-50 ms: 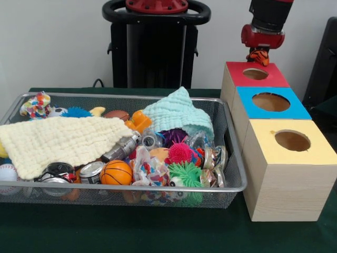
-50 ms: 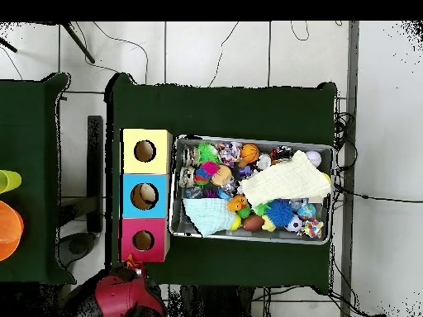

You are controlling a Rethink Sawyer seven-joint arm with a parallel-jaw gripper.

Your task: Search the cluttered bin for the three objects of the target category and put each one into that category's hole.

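The gripper (image 1: 258, 56) hangs beside the red hole (image 1: 255, 74), its fingers holding an orange striped toy (image 1: 258, 56), not dropped yet, while the bin (image 1: 236, 174) is full.

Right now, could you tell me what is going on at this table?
The red and black robot arm holds its gripper above the red-topped box, clamped on a small orange and black striped toy, just beside that box's round hole. The blue-topped box and yellow-topped box stand beside it. The wire mesh bin remains full of balls, cans and two knitted cloths.
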